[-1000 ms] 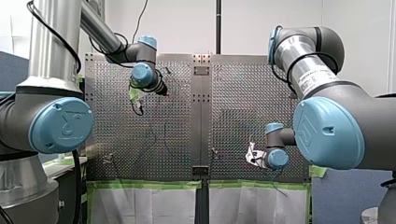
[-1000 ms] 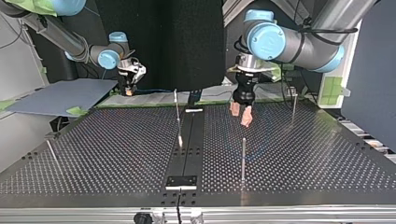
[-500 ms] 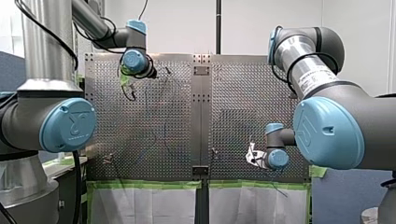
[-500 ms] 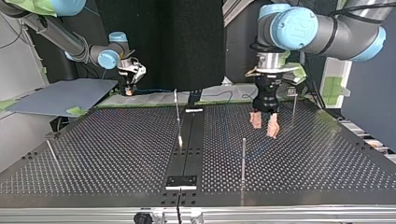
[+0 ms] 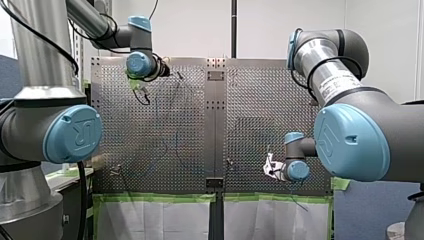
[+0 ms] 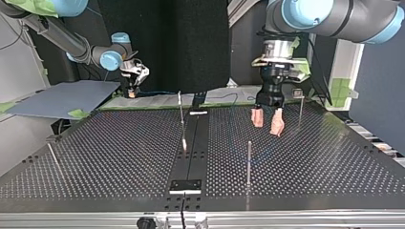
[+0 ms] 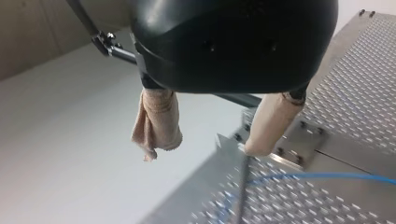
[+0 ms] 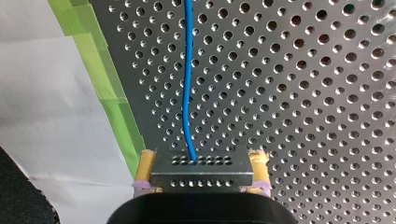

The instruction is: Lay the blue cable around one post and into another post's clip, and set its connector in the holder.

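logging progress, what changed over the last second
My left gripper swung toward the top view's right, nearer the far post there, its fingers open and empty throughout. My right gripper stayed where it was, shut on the connector of the blue cable.

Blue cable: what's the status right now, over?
Right end effector shut on connector. Left end effector open, empty. Blue cable trails across table. Nothing seen blocking.

Left gripper hangs over the perforated desk, beige-padded jaws apart and empty, with the blue cable running across the desk beneath one jaw, next to a thin blurred post.
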